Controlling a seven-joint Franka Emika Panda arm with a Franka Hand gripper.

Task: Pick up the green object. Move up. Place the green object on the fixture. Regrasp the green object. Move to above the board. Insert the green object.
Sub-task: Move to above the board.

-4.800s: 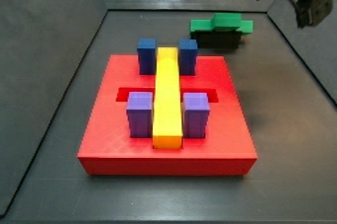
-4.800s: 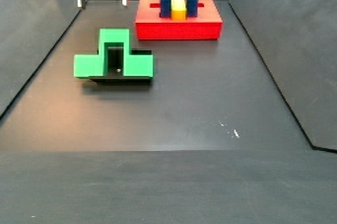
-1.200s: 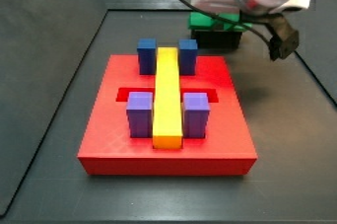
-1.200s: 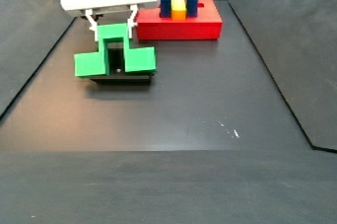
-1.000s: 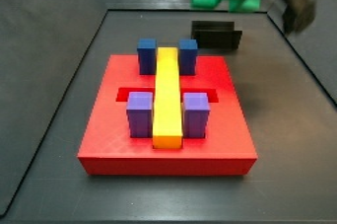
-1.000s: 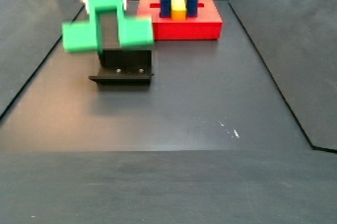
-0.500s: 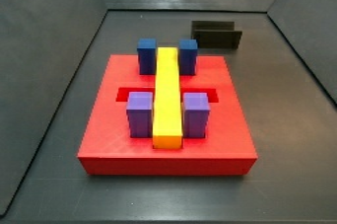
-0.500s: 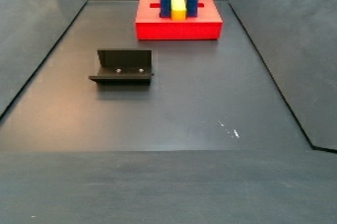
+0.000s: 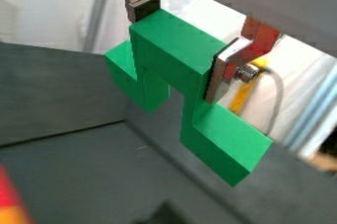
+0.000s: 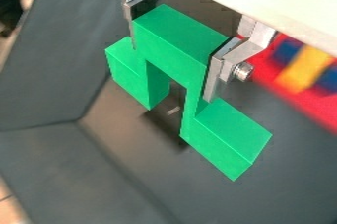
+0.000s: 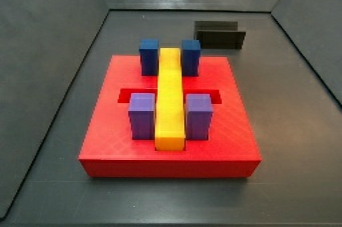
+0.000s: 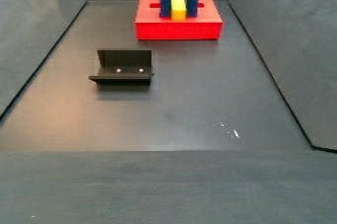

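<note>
Gripper [image 10: 178, 48] has its jaws clamped on the green object [image 10: 184, 85], hanging over the dark desk [image 10: 79, 169].

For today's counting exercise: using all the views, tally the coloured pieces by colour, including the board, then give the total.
Green: 1, the green object clamped in the gripper, seen only in the wrist views
Red: 1, the board
Yellow: 1, the long bar on the board
Blue: 2, blocks at the board's far end
Purple: 2, blocks at its near end
Total: 7
</note>
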